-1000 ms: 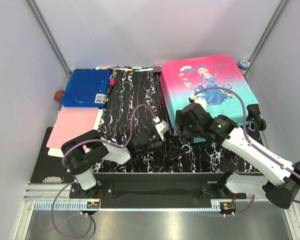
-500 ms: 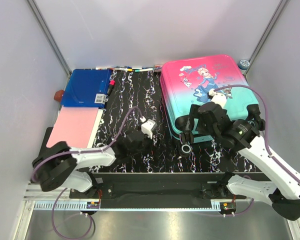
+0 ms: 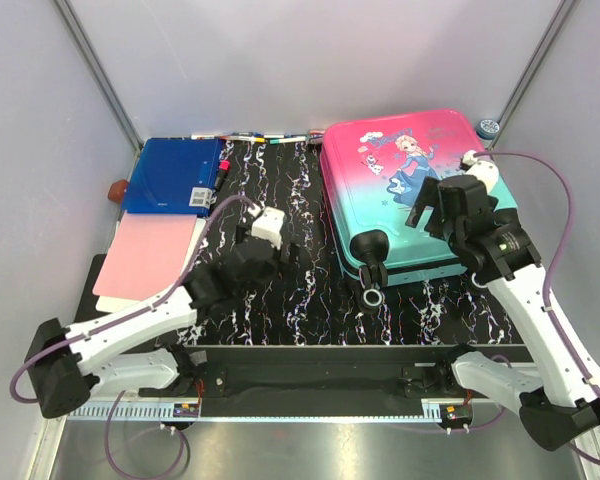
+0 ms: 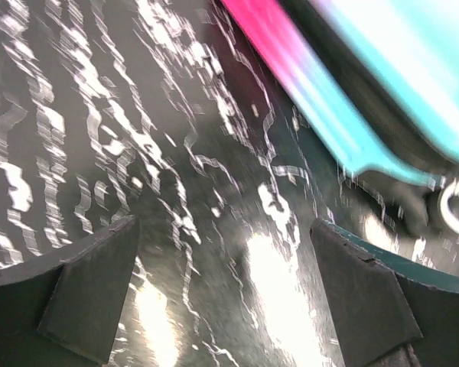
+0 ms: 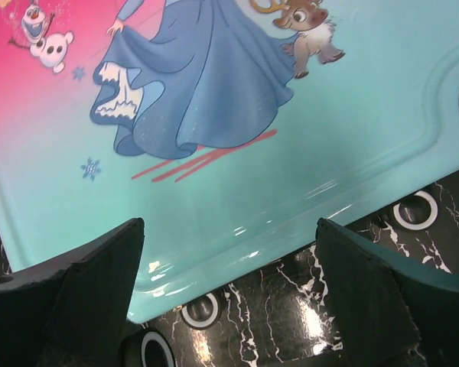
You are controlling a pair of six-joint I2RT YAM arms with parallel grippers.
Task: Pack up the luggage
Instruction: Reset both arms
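Currently the luggage (image 3: 365,195) lies flat and shut on the far right part of the black marbled mat (image 3: 280,180), pink end far and teal end near, with black wheels (image 3: 370,246) along its near edge. The right gripper (image 5: 229,229) hangs over the teal near part of the shell, jaws spread wide and holding nothing. The left gripper (image 4: 225,245) hovers over bare mat just left of the suitcase, also wide apart and empty.

At the far left sits a blue folder (image 3: 165,172) with a red-and-black marker (image 3: 220,175) at its right edge and a pink sheet (image 3: 148,252) just nearer. A row of markers (image 3: 250,137) lines the mat's far edge, and a tape roll (image 3: 489,127) sits in the far right corner.

The shell shows a princess in a blue dress, a snowman and a reindeer. The lettering above her is too small to read, as is the folder's white label (image 3: 202,196). The left wrist view is blurred, and the white ring (image 3: 370,297) near the wheels is possibly a wheel rim.
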